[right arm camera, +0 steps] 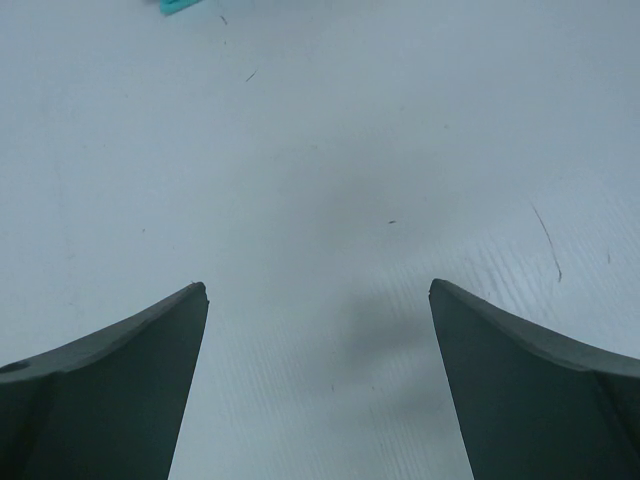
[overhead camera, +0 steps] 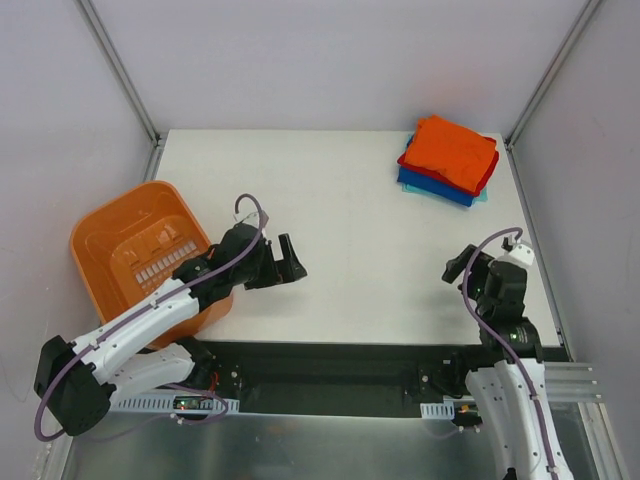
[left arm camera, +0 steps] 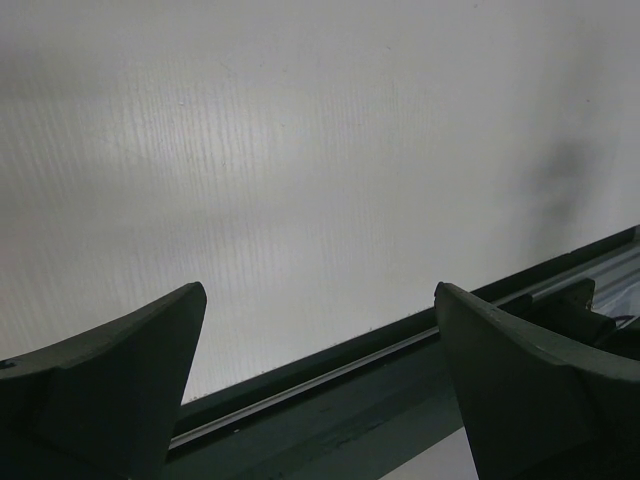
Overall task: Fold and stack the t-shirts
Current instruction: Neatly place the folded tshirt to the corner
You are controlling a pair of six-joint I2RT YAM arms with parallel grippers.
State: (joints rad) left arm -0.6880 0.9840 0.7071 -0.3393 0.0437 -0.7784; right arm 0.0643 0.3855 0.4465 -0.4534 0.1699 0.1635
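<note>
A stack of folded t-shirts [overhead camera: 447, 158] lies at the table's far right: an orange one on top, then red, blue and teal beneath. A teal corner [right arm camera: 180, 5] shows at the top of the right wrist view. My left gripper [overhead camera: 288, 260] is open and empty above the table near its front edge, right of the orange basket. In its wrist view the gripper [left arm camera: 320, 300] spans bare table and the front rail. My right gripper [overhead camera: 460, 266] is open and empty near the front right; its wrist view [right arm camera: 318, 295] shows mostly bare table.
An orange plastic basket [overhead camera: 95, 236] stands at the table's left edge, with no shirts visible inside. A dark rail [overhead camera: 350, 360] runs along the front edge of the table. Grey walls enclose the table.
</note>
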